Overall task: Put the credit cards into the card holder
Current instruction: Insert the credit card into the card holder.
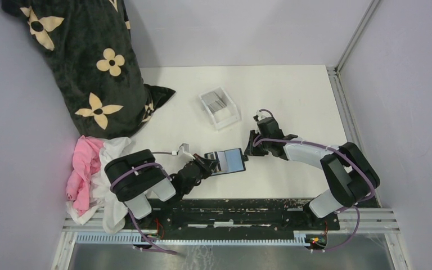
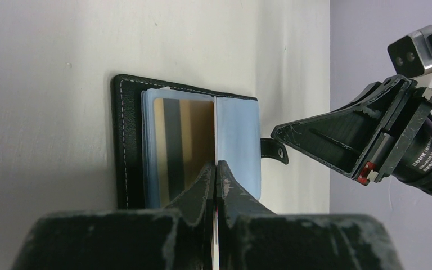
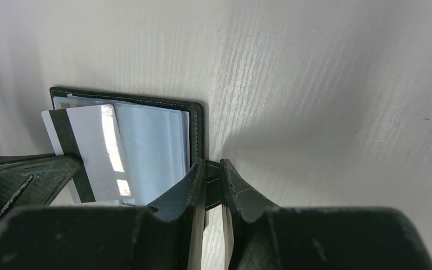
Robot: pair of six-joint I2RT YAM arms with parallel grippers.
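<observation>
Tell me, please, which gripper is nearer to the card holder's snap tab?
Right. The right gripper has its fingers either side of the snap tab at the card holder's edge; the left gripper sits at the opposite edge, pinching a credit card.

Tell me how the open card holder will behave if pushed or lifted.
The card holder lies thin and flat, so it would likely slide, not tip. Its clear sleeves look floppy; lifted by one edge, it would probably sag or fold.
</observation>
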